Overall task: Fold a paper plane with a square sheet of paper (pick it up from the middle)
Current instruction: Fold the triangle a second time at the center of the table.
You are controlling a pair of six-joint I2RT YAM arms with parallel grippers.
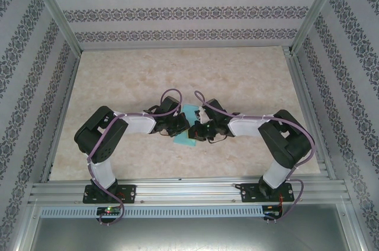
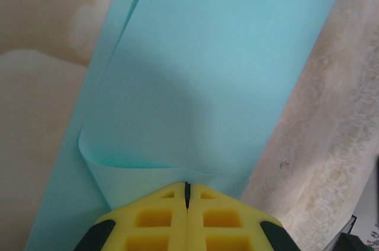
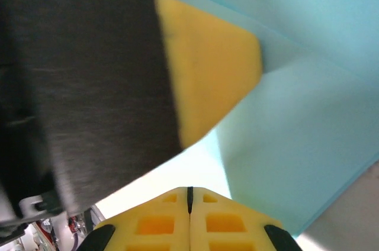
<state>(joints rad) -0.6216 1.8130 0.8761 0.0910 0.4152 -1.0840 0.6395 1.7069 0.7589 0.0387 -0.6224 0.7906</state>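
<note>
Pale beige, marble-veined table (image 2: 35, 115), stretching away ahead of the left pincer (image 2: 186, 187) and out to both its sides. Directly on it, just ahead of the closed tips, the square sheet of paper (image 2: 207, 73), turquoise, not flat: lower layer resting on the tabletop ahead and to the left, upper layer curled back over it. Ahead and right of the right pincer (image 3: 189, 192), folded turquoise layers again, tabletop at the lower right corner.
</note>
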